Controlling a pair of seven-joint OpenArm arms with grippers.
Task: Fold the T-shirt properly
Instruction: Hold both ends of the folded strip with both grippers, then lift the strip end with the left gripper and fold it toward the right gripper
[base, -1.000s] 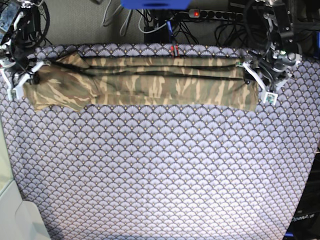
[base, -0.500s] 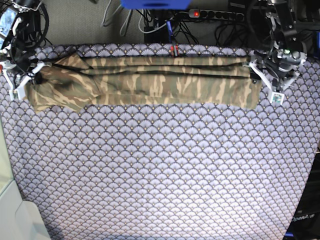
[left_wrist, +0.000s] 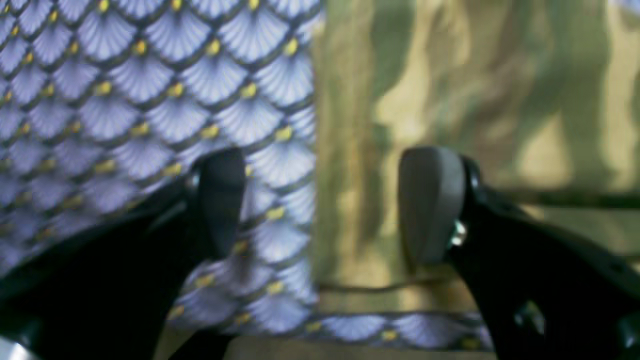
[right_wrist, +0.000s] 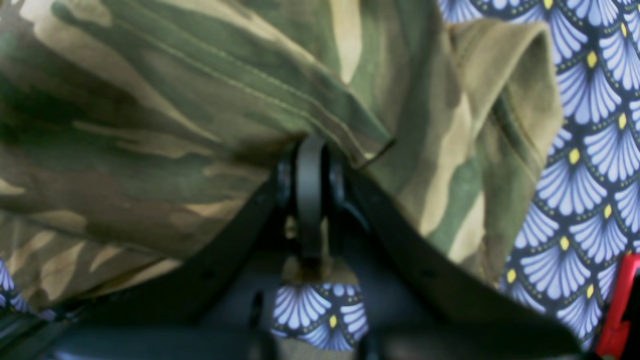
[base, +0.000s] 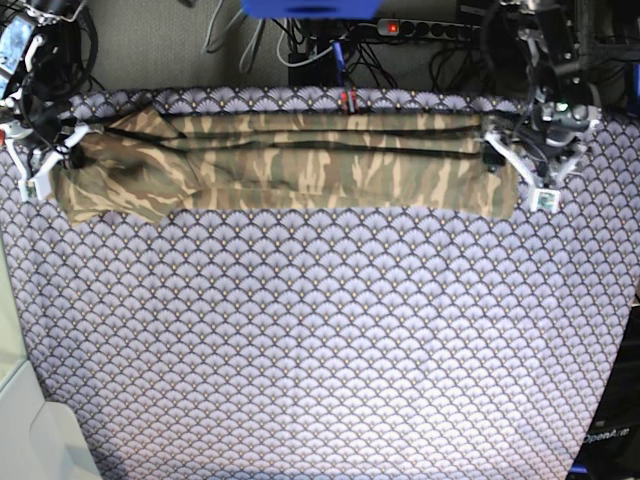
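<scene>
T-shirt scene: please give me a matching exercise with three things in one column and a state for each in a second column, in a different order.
Things:
1. left gripper
2. right gripper
3. T-shirt

States:
A. jaws shut, pinching camouflage cloth
B. lying as a long band across the far part of the tablecloth
C. jaws apart, nothing between them

Pairs: 1-C, 2-A, 3-B

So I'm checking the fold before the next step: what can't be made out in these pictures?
- Left wrist view: T-shirt blurred, so its seams and layers are unclear.
- Right wrist view: shut right gripper and bunched cloth hide what lies in its pinch.
- Base view: layers of the folded strip too small to count; left gripper partly behind its own arm.
</scene>
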